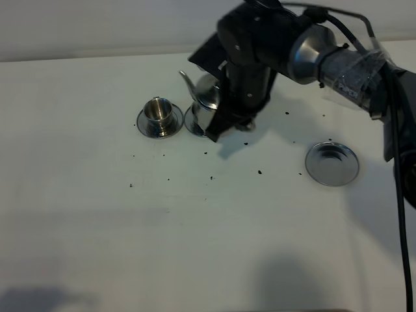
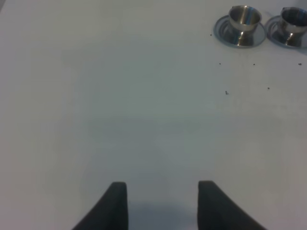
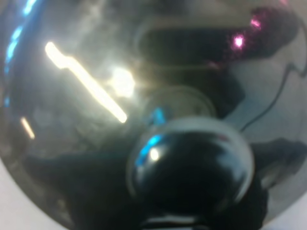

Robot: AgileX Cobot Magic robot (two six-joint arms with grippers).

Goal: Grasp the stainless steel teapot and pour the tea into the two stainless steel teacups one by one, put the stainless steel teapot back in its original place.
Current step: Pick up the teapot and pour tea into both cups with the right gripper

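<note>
The stainless steel teapot (image 1: 207, 92) hangs tilted in my right gripper (image 1: 219, 125), which is shut on it, its thin spout (image 1: 185, 78) pointing left. It hovers over the right teacup (image 1: 201, 121), which is mostly hidden beneath it. The left teacup (image 1: 156, 110) stands on its saucer (image 1: 158, 127). The right wrist view is filled by the teapot's lid and knob (image 3: 189, 167). The left wrist view shows both teacups (image 2: 245, 17) (image 2: 293, 19) far off. My left gripper (image 2: 163, 201) is open over bare table. The wide saucer (image 1: 332, 163), the original place, lies empty at the right.
Dark specks (image 1: 259, 172) lie scattered over the white table (image 1: 195, 227) around the cups and in front of them. My right arm and its cable (image 1: 403, 195) run in from the right edge.
</note>
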